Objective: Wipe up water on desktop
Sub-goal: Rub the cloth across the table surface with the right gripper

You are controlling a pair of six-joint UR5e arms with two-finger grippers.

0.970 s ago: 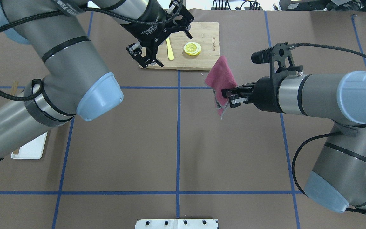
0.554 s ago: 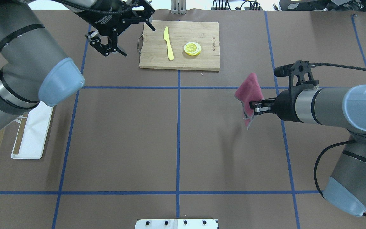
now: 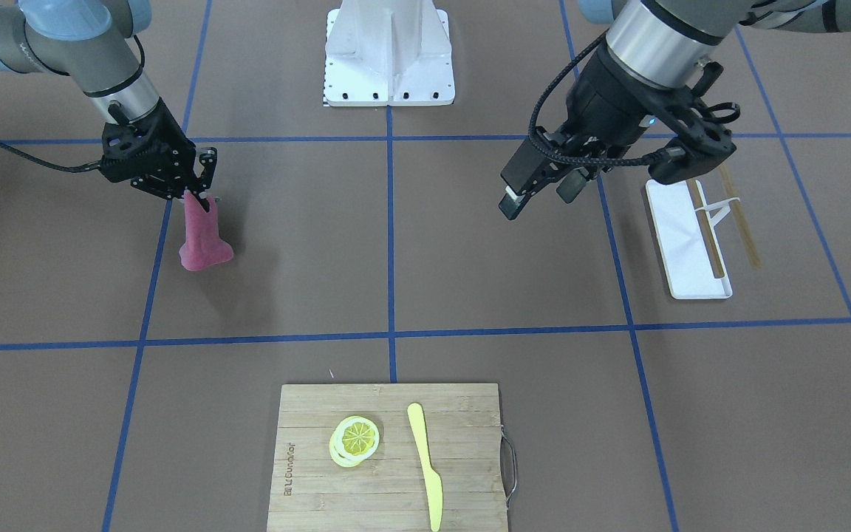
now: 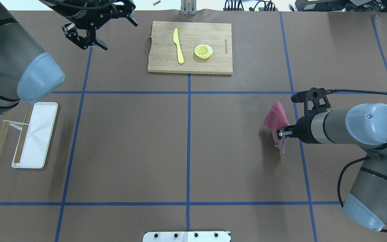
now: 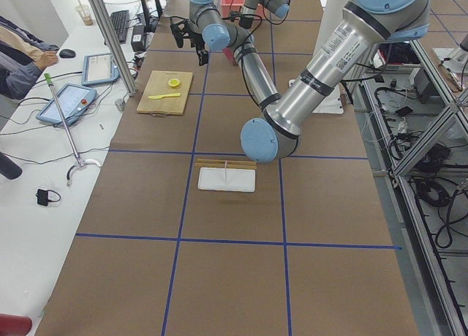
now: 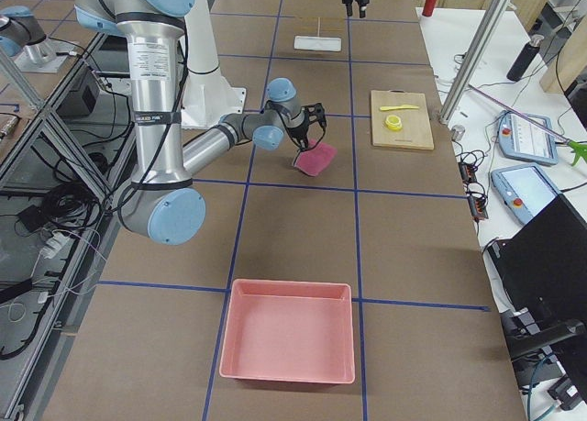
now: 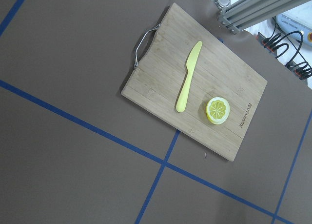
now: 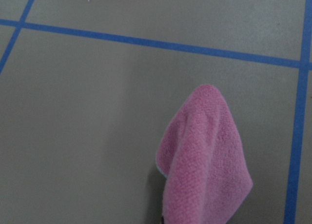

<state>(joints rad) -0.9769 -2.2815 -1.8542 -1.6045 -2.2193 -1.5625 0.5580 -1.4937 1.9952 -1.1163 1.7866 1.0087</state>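
The cutting board (image 4: 189,47) is seen at the far edge from the overhead cam and the near edge from the front-facing one, so the same desktop (image 4: 129,141) gets covered from opposite sides. It's tiny in both end-of-table views, caught closer from above by the left wrist cam; the right one's held tight on a pink cloth (image 8: 204,155).

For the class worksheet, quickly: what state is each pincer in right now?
Left pincer: open, holding nothing.
Right pincer: shut on the pink fuzzy cloth.
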